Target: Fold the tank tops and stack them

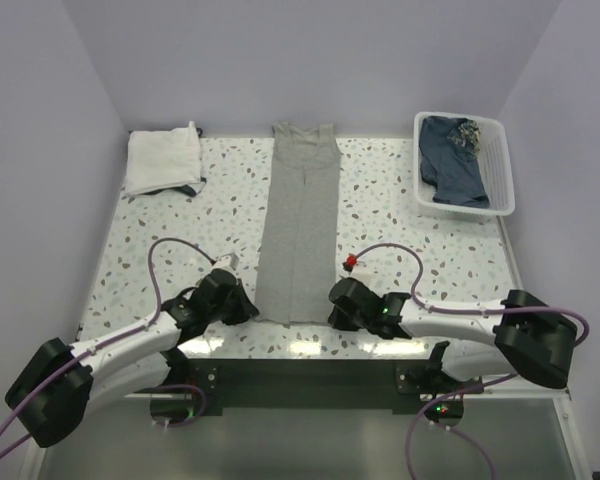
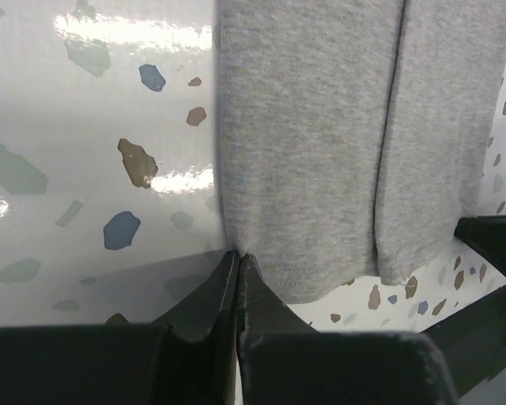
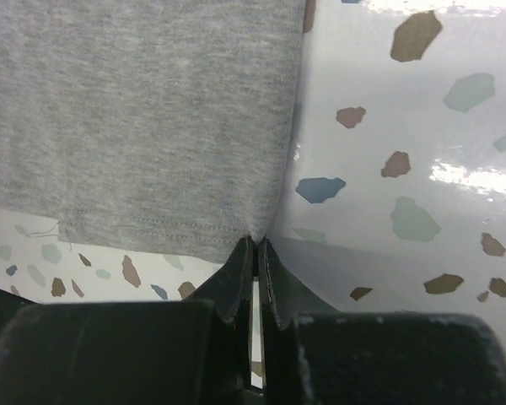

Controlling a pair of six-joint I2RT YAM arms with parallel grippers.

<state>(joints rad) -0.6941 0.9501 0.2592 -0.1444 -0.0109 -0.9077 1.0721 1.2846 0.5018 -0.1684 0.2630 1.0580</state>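
Your wrist views show left gripper (image 2: 238, 253) and right gripper (image 3: 255, 241) pinching the grey tank top (image 2: 320, 152) at its near corners; only overhead shows the white tank top (image 1: 163, 158), far-left corner.

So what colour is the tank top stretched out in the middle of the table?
The tank top is plain grey, clearest in the top external view.

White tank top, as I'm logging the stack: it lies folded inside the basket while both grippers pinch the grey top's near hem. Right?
Not in the basket: the top external view shows the white tank top folded on the table at the far left. The left gripper and right gripper do pinch the near hem of the grey tank top.
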